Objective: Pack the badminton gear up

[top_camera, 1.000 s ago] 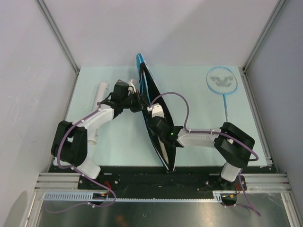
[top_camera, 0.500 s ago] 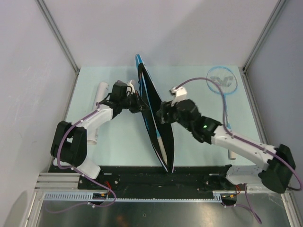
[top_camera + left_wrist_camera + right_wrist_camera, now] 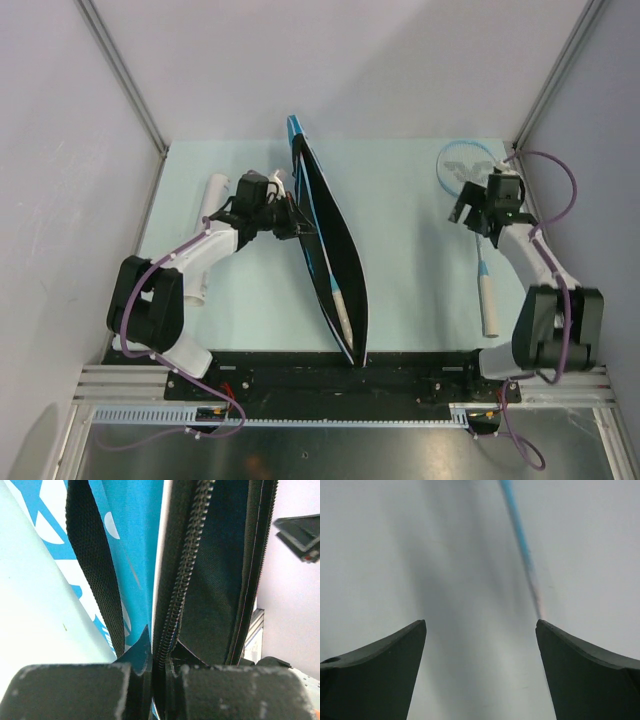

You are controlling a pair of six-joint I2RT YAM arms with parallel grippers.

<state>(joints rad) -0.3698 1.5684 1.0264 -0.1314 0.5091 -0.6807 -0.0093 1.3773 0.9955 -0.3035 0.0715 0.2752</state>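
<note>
Here, the loose racket [image 3: 481, 268] lay flat on the tabletop [image 3: 410, 270] at the far right, strung head [image 3: 458, 165] away from the arms and white handle [image 3: 489, 312] nearest them. The right pincer [image 3: 481, 624] hung over its shaft [image 3: 520, 545], spread wide with nothing in it. The left pincer [image 3: 287, 220] was clamped tight on the zip edge of the blue bag [image 3: 335, 245], propping it on its long edge with the mouth gaping. The other racket [image 3: 341, 306] sat inside, its handle and part of its shaft showing. A white tube [image 3: 213, 195] lay beyond the left arm.

As a load, the racket looks light and stiff, but the thin shaft is smooth and would likely swivel in a grip, and the strings should not be pinched. The thicker handle, or the shaft just above it, seems the better hold. The bag is soft cloth and would probably sag if released.

Only the overhead view gave the whole layout. Only the left wrist view showed the zip teeth [image 3: 186, 565] and black strap [image 3: 92, 555] close up. The right wrist view was blurred and showed just the shaft running toward the right finger. No shuttlecocks could be seen.
</note>
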